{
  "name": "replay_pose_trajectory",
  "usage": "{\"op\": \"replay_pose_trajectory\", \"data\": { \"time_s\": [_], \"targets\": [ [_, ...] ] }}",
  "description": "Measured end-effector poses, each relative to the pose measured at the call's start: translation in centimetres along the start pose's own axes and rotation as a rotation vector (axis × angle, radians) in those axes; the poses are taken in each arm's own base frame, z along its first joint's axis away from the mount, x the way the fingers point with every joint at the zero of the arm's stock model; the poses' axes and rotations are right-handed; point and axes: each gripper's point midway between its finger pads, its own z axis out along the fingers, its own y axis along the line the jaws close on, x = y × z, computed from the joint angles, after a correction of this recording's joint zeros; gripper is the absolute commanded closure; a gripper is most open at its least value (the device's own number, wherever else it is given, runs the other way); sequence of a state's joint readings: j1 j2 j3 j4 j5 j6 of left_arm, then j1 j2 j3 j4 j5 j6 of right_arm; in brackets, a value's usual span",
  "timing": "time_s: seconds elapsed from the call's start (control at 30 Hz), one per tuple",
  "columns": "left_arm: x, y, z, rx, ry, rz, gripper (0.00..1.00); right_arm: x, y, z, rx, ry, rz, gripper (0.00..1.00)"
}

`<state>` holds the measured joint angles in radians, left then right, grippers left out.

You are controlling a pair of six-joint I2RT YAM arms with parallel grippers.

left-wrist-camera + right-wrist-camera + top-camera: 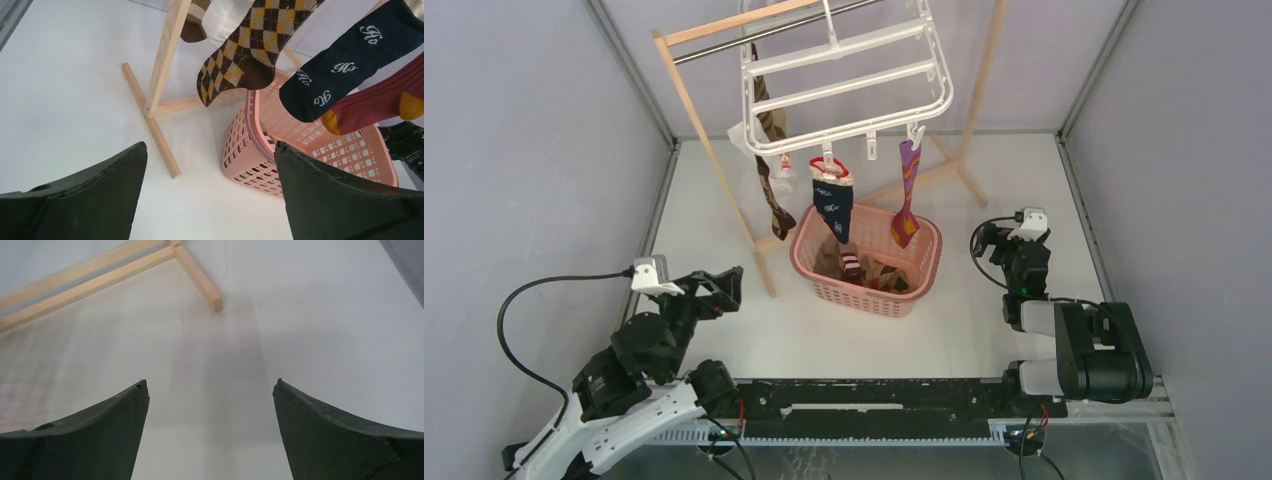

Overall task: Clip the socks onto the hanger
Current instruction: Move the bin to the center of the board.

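The white hanger [844,75] hangs from the rod of the wooden rack. Several socks are clipped to it, among them a brown argyle sock [769,170] [250,50] on the left, a navy sock with a red-white cuff [833,200] [345,70] in the middle, and a purple and dark red sock [906,195] [380,102] on the right. More socks [864,270] lie in the pink basket [807,262] [250,150]. My left gripper [727,285] [210,150] is open and empty, left of the basket. My right gripper [989,240] [210,385] is open and empty, right of the basket.
The wooden rack [714,165] has floor bars in the left wrist view [150,125] and the right wrist view [197,275]. Grey walls close in the white table [704,200] on three sides.
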<state>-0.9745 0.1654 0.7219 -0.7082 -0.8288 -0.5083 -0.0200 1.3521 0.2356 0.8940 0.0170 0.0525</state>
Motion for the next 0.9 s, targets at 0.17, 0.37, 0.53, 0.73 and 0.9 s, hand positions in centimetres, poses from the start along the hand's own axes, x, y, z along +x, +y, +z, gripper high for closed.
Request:
{"op": "replay_pose_trajectory", "data": {
  "time_s": [0.17, 0.37, 0.53, 0.73, 0.9],
  "targets": [
    [-0.2, 0.3, -0.2, -0.002, -0.010, -0.009, 0.00, 0.0, 0.0, 0.0, 0.000, 0.000, 0.000, 0.00],
    [-0.2, 0.8, -0.1, -0.034, -0.016, -0.026, 0.00, -0.1, -0.1, 0.0, 0.004, -0.002, 0.000, 0.00],
    [0.7, 0.7, 0.4, -0.071, 0.015, -0.043, 0.00, -1.6, -0.2, -0.1, 0.098, 0.046, -0.010, 0.00],
    [3.2, 0.2, 2.5, -0.162, 0.055, -0.020, 0.00, -11.8, 1.1, -2.0, 0.158, -0.074, 0.223, 0.01],
    [4.6, -0.4, 3.9, -0.187, 0.061, -0.005, 0.00, -10.3, 5.2, -4.9, 0.060, 0.058, 0.285, 0.10]
  ]
}}
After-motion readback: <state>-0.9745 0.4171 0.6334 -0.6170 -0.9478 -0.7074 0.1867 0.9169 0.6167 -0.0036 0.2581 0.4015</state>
